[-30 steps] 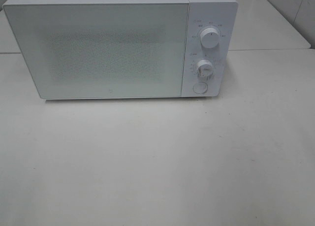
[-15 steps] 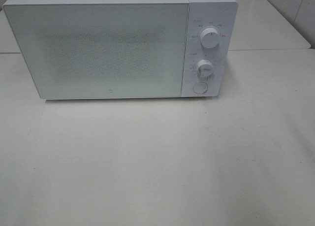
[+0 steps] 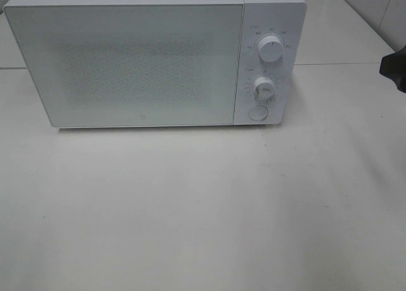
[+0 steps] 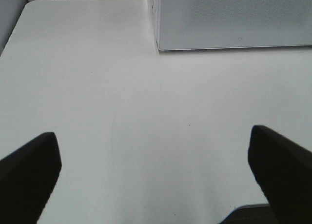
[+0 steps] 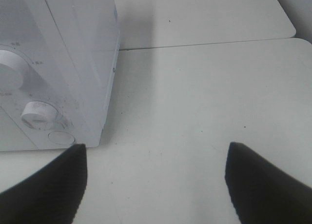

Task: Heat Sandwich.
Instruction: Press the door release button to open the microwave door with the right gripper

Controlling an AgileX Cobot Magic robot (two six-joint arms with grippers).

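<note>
The sandwich is out of view in every frame. A white microwave (image 3: pixel 146 63) stands at the back of the table with its door shut. My left gripper (image 4: pixel 153 133) is open over bare tabletop, with nothing between its fingers, and the microwave's lower corner (image 4: pixel 234 19) lies ahead of it. My right gripper (image 5: pixel 157 148) is open and empty too, just right of the microwave's control panel (image 5: pixel 34 102). A dark part of the right arm (image 3: pixel 394 70) shows at the right edge of the exterior view.
The control panel carries two white knobs (image 3: pixel 271 50) (image 3: pixel 263 88) and a round button (image 3: pixel 257 112). The white table (image 3: pixel 203 208) stretches in front of the microwave. A second tabletop (image 3: pixel 342 31) adjoins behind at the right, across a seam.
A dark part of the right arm has come into the exterior view at its right edge. The microwave has not moved.
</note>
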